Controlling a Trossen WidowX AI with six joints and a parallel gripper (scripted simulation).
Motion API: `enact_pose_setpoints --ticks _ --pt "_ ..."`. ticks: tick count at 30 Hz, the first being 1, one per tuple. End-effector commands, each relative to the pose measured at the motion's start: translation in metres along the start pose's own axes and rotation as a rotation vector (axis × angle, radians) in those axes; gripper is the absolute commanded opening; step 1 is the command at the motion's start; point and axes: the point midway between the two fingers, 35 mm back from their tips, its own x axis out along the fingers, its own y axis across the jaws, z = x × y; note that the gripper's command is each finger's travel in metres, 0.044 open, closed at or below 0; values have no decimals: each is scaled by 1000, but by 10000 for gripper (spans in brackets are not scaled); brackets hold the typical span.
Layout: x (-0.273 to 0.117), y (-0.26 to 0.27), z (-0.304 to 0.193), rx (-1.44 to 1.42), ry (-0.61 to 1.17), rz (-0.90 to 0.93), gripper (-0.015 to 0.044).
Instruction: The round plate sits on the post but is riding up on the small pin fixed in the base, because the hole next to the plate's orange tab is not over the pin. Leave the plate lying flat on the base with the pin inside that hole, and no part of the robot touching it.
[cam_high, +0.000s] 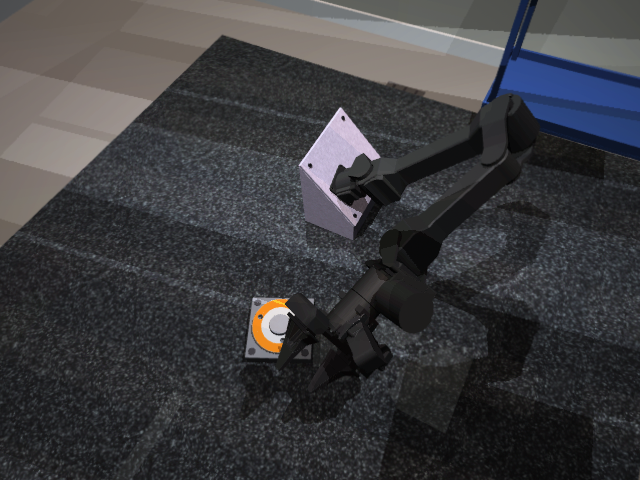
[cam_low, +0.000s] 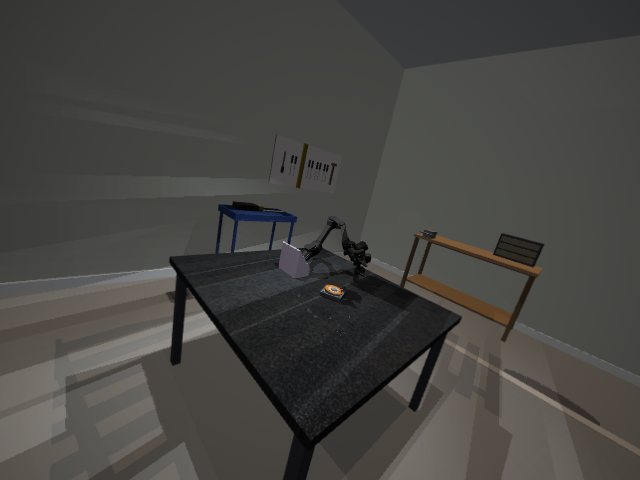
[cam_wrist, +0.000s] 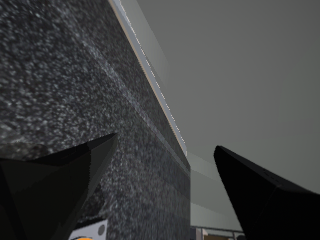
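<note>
1 black jointed arm (cam_high: 439, 160) (cam_low: 323, 238) with 1 wide-open, empty 2-finger gripper (cam_high: 293, 377) (cam_low: 360, 272) (cam_wrist: 166, 144) partly blocks the top view of 1 round orange-and-white plate (cam_high: 261, 338) (cam_low: 327, 289) on 1 square grey base (cam_high: 250, 343) (cam_low: 332, 296), near 1 pale lilac wedge-shaped block (cam_high: 323, 198) (cam_low: 293, 262).

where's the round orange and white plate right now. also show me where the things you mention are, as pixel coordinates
In the top view, the plate (cam_high: 258, 335) (cam_low: 327, 288) (cam_wrist: 84, 239) is left of the robot's base-side bracket, on the square grey base (cam_high: 250, 330) (cam_low: 331, 296) (cam_wrist: 95, 231), partly behind the gripper (cam_high: 293, 377) (cam_wrist: 167, 141).
</note>
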Motion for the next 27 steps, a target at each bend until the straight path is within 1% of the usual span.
enact_pose_setpoints --ticks 1,3,7,8,9,11,15,16,18,22,27 --pt "2 0 -2 -2 13 8 374" --pt "15 4 -18 -9 119 77 321" --pt "36 11 -69 44 427 300 216" --pt "38 13 -80 74 498 357 190" --pt "38 13 -82 80 509 366 164" --pt "38 15 -94 128 592 436 111" --pt "30 18 -120 344 819 651 6" --pt "28 18 -124 412 867 702 0" --pt "26 18 -125 453 892 730 0" --pt "20 13 -126 675 992 854 0" --pt "20 13 -126 688 997 860 0"
